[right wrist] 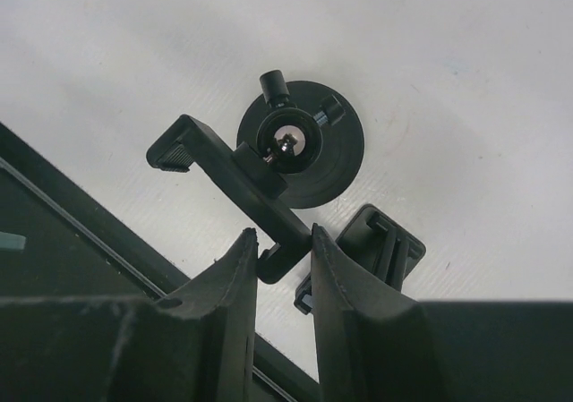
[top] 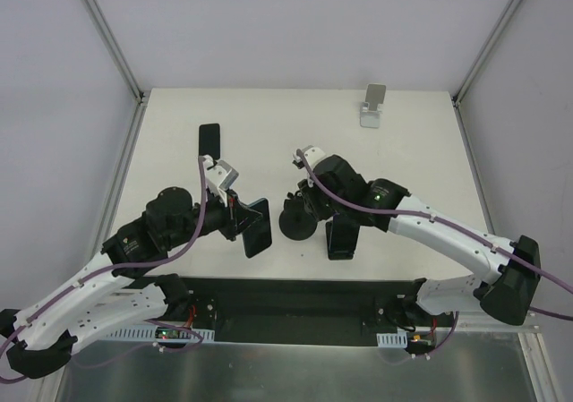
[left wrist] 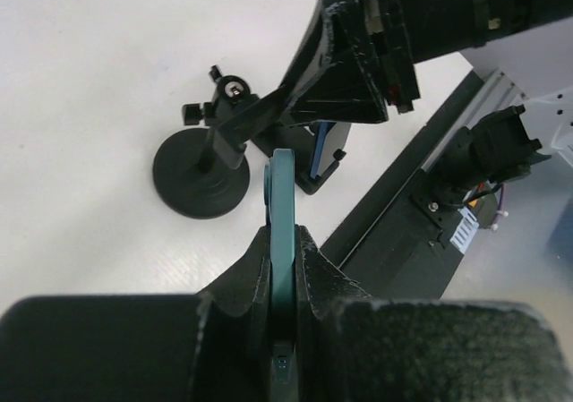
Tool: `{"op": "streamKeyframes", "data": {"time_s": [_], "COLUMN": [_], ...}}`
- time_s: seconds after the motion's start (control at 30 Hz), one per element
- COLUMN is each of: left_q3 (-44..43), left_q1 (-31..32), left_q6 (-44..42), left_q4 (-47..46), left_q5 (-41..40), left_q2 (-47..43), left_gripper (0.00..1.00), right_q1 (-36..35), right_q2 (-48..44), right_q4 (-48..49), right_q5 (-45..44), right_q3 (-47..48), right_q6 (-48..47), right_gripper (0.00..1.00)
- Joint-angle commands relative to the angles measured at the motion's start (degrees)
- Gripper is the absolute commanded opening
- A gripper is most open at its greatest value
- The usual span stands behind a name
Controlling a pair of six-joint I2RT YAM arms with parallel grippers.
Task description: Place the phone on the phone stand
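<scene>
Teal along its thin edge, the phone point(left wrist: 282, 187) sat clamped in my left gripper point(left wrist: 284, 245). The fingers were pressed shut on both flat faces and the far end of the phone stuck out past the tips. I held it above the near part of the table point(top: 403, 169), just to the left of the stand point(right wrist: 285, 151) and not on it. From my left wrist, the phone's free end pointed toward the stand's bracket, close to it, though I could not tell whether they touched.

The stand was black, with a round base flat on the table, a short post with a ball joint, and a long clamp bracket tilted across the top. My right gripper point(right wrist: 284, 245) was narrowed onto the hooked near end of that bracket, a finger tight against each side. The bracket's other end pointed left, along the table's near edge.

Just right of the base stood a small black holder point(top: 340, 238), upright, beneath my right wrist. Farther back on the left a second phone point(top: 209, 140) lay dark and flat on the white surface. A silver stand point(top: 373, 106) stood near the far edge on the right, well apart from everything else.
</scene>
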State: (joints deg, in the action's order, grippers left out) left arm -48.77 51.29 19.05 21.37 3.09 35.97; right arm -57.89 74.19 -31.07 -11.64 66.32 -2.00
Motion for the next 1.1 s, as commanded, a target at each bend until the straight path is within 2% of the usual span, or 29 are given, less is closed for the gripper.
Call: {"op": "streamKeyframes", "data": {"time_s": [0.0, 0.03, 0.1, 0.13, 0.2, 0.23, 0.33, 0.43, 0.53, 0.67, 0.8, 0.93, 1.07], "left_q3": [0.43, 0.69, 0.78, 0.70, 0.70, 0.70, 0.70, 0.35, 0.08, 0.61, 1.31, 1.23, 1.49], "left_q1": [-0.22, -0.22, -0.22, -0.22, -0.22, -0.22, -0.14, -0.22, -0.22, -0.22, -0.22, -0.22, -0.22], "left_q6": [-0.15, -0.06, 0.29, 0.37, 0.81, 0.81, 0.73, -0.06, -1.03, -1.21, -0.59, 0.20, 0.29], "left_q4": [-10.99, -12.21, -13.10, -13.63, -13.81, -13.89, -14.07, -14.33, -14.42, -14.51, -14.69, -14.77, -14.69], "left_q5": [6.04, 6.22, 5.87, 5.52, 3.24, 2.19, -2.03, -4.93, -5.81, -5.47, -5.29, -3.62, -3.27], "left_q2": [1.21, 1.56, 2.61, 2.88, 3.76, 3.93, 4.20, 4.11, 3.85, 2.71, 2.27, 2.62, 2.53], "left_gripper": [0.00, 0.00, 0.00, 0.00, 0.00, 0.00, 0.00, 0.00, 0.00, 0.00, 0.00, 0.00, 0.00], "right_q1": [3.57, 4.18, 4.45, 4.62, 4.54, 4.28, 2.09, -1.51, -3.89, -5.39, -6.36, -6.71, -6.71], "right_q2": [-1.25, -1.16, -1.07, -0.98, -0.89, -1.15, -3.00, -3.88, -3.44, -1.69, 0.33, 1.57, 3.06], "right_q4": [1.89, 1.63, 0.23, -0.65, -3.20, -3.64, -3.12, -2.42, -4.61, -7.94, -8.92, -8.13, -8.13], "right_q5": [14.80, 14.72, 12.88, 12.00, 9.97, 9.19, 1.74, -2.76, -12.85, -17.88, -19.21, -19.74, -20.09], "right_q3": [0.64, 0.82, 1.96, 2.58, 4.24, 4.43, 2.76, 1.71, 2.23, 3.63, 4.86, 5.04, 5.83], "right_q6": [-10.39, -10.57, -9.87, -9.17, -5.49, -3.47, 5.40, 12.44, 17.89, 21.15, 22.30, 22.48, 22.48], "right_gripper": [0.01, 0.02, 0.13, 0.23, 0.35, 0.44, 0.55, 0.57, 0.58, 0.55, 0.49, 0.39, 0.35]}}
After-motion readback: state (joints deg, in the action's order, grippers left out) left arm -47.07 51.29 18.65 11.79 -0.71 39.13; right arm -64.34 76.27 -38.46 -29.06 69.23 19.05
